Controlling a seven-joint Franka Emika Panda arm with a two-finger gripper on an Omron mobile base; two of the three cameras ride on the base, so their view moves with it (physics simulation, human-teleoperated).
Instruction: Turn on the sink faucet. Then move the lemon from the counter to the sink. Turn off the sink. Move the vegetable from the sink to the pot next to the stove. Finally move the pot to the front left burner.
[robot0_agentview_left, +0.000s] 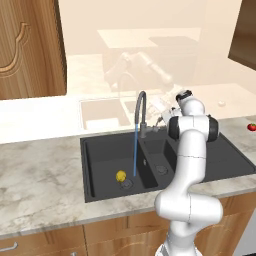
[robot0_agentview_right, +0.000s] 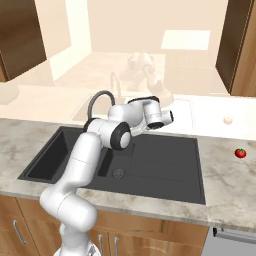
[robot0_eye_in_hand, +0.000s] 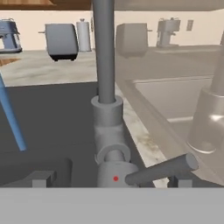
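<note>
**Lemon in, water running, shut-off next**

The end effector (robot0_eye_in_hand: 111, 181), jaws spread wide and empty, sits just before the sink faucet (robot0_agentview_left: 141, 112) lever (robot0_eye_in_hand: 162, 169). The lemon (robot0_agentview_left: 120, 175) lies in the left basin of the sink (robot0_agentview_left: 210, 167) beside the stream (robot0_agentview_left: 135, 150). Turning off, vegetable and pot remain.

The marbled counter (robot0_agentview_left: 40, 170) carries the sink (robot0_agentview_left: 100, 145) and a tomato (robot0_agentview_left: 251, 127).

lemon (robot0_agentview_left: 120, 176) in sink (robot0_agentview_left: 100, 150) left basin beside drain, faucet (robot0_agentview_left: 141, 112) stream just right of it
</note>
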